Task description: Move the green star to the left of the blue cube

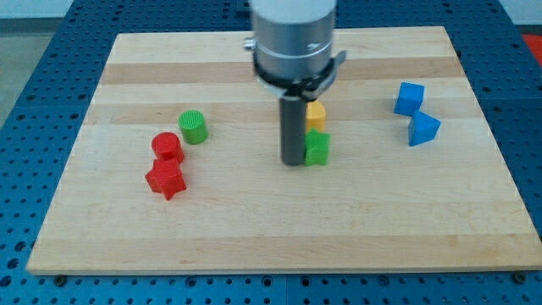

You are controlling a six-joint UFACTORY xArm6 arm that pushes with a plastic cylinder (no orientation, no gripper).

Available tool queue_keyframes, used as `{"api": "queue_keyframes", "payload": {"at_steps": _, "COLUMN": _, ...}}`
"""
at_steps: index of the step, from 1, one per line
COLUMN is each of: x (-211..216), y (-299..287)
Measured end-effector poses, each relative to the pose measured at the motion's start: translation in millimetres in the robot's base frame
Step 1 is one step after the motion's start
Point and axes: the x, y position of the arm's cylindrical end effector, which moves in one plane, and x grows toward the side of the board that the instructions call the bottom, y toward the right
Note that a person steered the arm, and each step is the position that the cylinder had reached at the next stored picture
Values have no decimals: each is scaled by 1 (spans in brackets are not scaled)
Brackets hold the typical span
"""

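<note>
My tip touches the left side of the green star, mid-board, holding nothing. The blue cube sits far right, with open wood between them.

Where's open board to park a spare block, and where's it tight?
Free: the whole strip along the view's bottom, and the gap between the green star and the blue cube. Tight: my tip against the star's left with a yellow block behind; red pair and green cylinder at left.
</note>
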Motion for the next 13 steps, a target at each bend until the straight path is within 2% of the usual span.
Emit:
{"api": "queue_keyframes", "payload": {"at_steps": 1, "x": -21, "y": 43}}
{"api": "queue_keyframes", "payload": {"at_steps": 4, "x": -3, "y": 59}}
{"api": "queue_keyframes", "payload": {"at_steps": 6, "x": -61, "y": 93}}
{"api": "queue_keyframes", "payload": {"at_steps": 7, "x": -71, "y": 89}}
{"api": "queue_keyframes", "payload": {"at_steps": 9, "x": -21, "y": 89}}
{"api": "queue_keyframes", "payload": {"at_steps": 10, "x": -17, "y": 115}}
{"api": "queue_keyframes", "payload": {"at_steps": 13, "x": -59, "y": 126}}
